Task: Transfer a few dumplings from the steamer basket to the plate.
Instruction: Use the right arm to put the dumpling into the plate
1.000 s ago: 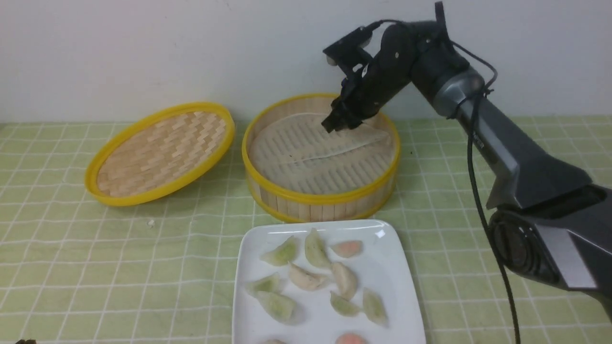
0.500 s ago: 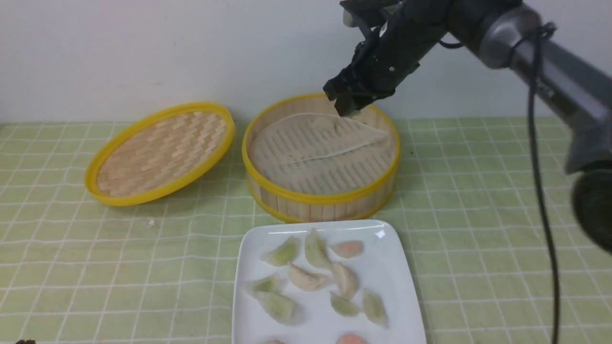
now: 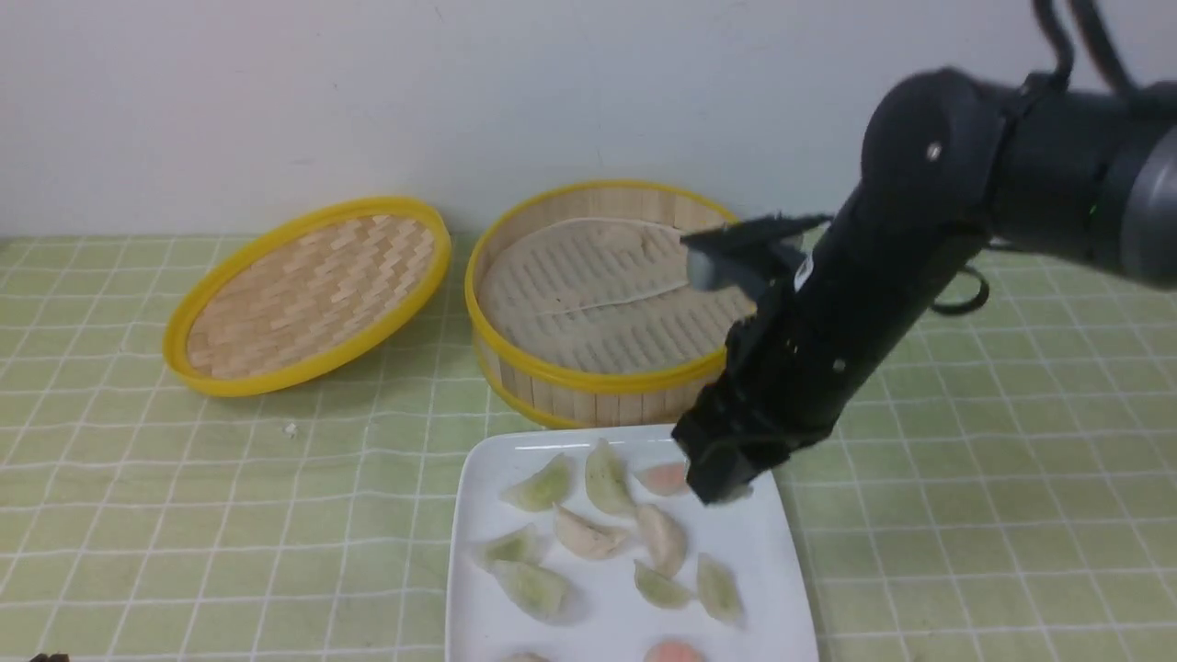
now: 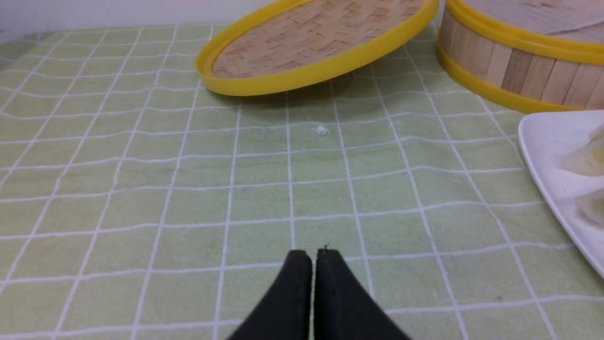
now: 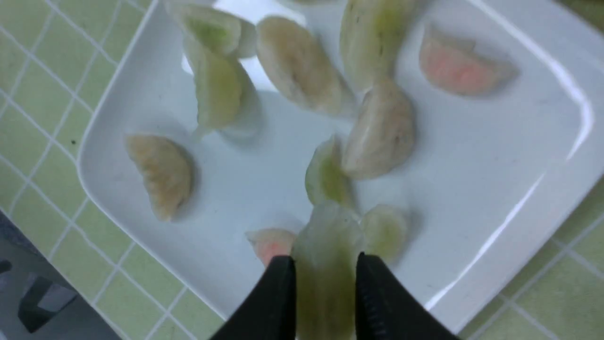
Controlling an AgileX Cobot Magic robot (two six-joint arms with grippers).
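The right gripper (image 5: 323, 264) is pinching a pale green dumpling (image 5: 328, 231) over the plate (image 3: 759, 552), lower centre; next likely needs releasing onto bare porcelain.

Right arm (image 3: 864, 303) is covering the right rim of the basket (image 3: 588, 395) and half a pink dumpling (image 3: 657, 478). Plate (image 3: 772, 570) is running off the front view's bottom edge. Green dumpling (image 5: 325, 236) in the right gripper (image 5: 325, 264) is showing blurred. White speck (image 3: 291, 428) on the cloth (image 3: 184, 478) is reading too small to identify.

Table (image 3: 184, 478) w/ green checked cloth.
Lid (image 3: 308, 292) & steamer basket (image 3: 598, 400) by far edge; plate (image 3: 763, 542) at near edge; crumb (image 3: 290, 428) just before lid.
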